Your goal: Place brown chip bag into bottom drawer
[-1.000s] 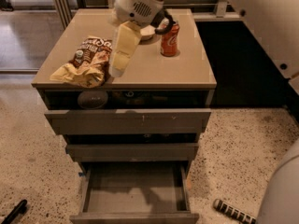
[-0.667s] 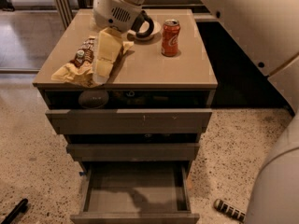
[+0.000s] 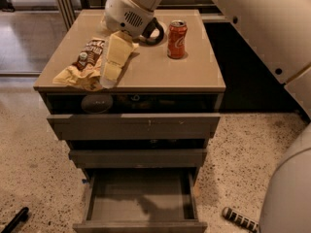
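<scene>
The brown chip bag (image 3: 81, 68) is seen unlifted at ten o'clock under the gripper (image 3: 111, 74), whose grip cannot be told; the bottom drawer (image 3: 140, 225), at six o'clock, is opened but unfilled.

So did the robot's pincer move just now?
Yes. The pincer went left in the picture, away from the soda can, which stayed put, and is now over the brown chip bag.

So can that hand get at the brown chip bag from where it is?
Probably yes. The hand hangs close by the edge of the brown chip bag on the cabinet top, nothing between them; the soda can stands well aside.
</scene>
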`<state>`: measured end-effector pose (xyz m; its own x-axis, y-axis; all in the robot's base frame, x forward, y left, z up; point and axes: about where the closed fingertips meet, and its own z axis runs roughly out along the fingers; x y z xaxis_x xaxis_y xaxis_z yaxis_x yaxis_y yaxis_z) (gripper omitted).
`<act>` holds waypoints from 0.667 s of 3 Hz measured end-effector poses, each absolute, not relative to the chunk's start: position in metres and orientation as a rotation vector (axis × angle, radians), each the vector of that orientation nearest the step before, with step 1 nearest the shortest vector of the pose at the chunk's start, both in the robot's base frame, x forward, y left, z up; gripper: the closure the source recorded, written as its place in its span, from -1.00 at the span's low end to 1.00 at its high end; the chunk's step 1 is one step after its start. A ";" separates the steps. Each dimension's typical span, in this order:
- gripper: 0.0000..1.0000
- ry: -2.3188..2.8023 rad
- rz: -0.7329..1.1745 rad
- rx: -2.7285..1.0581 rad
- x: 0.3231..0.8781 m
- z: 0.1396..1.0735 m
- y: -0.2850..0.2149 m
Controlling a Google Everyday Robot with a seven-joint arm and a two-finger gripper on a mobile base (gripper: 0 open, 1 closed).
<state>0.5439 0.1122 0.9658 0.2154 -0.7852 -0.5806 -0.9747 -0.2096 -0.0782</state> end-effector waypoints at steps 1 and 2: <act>-1.00 1.568 0.824 -1.973 0.542 0.954 0.112; -1.00 1.568 0.823 -1.974 0.542 0.954 0.112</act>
<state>0.5424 0.1119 0.9538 0.1604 -0.6824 -0.7131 -0.9746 -0.2241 -0.0048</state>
